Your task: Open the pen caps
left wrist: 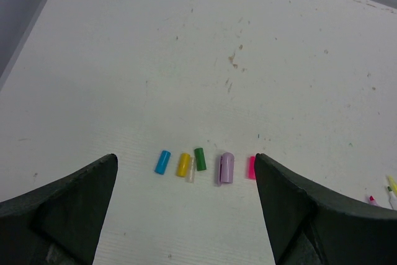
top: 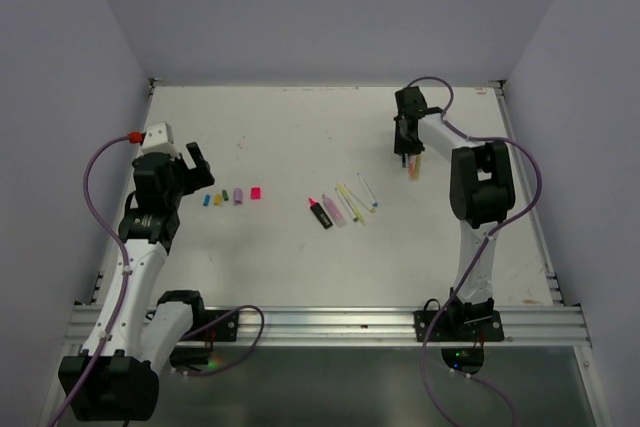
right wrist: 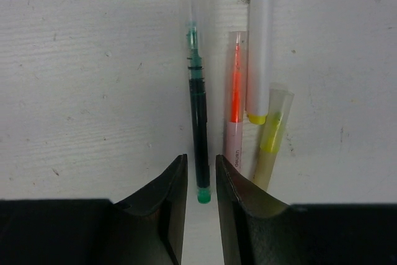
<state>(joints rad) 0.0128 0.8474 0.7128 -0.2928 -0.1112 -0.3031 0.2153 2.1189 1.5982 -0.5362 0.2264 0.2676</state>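
A row of pen caps lies on the white table in front of my left gripper (left wrist: 185, 156): blue (left wrist: 162, 161), yellow (left wrist: 183, 164), a pale one (left wrist: 191, 170), green (left wrist: 200, 159), lilac (left wrist: 225, 168) and pink (left wrist: 252, 167). That gripper (top: 195, 162) is wide open, empty, and above the table. My right gripper (top: 408, 159) points down at several pens at the back right. Its jaws stand narrowly apart (right wrist: 201, 159) around the green end of a dark green-tipped pen (right wrist: 199, 116), with a slim gap on each side. Beside it lie an orange pen (right wrist: 236, 91), a white pen (right wrist: 259, 41) and a yellow pen (right wrist: 271, 134).
Several more pens lie in a fan at the table's middle (top: 340, 205), among them a black-and-pink one (top: 320, 213). Grey walls close the table on the left, back and right. A metal rail (top: 330, 325) runs along the near edge.
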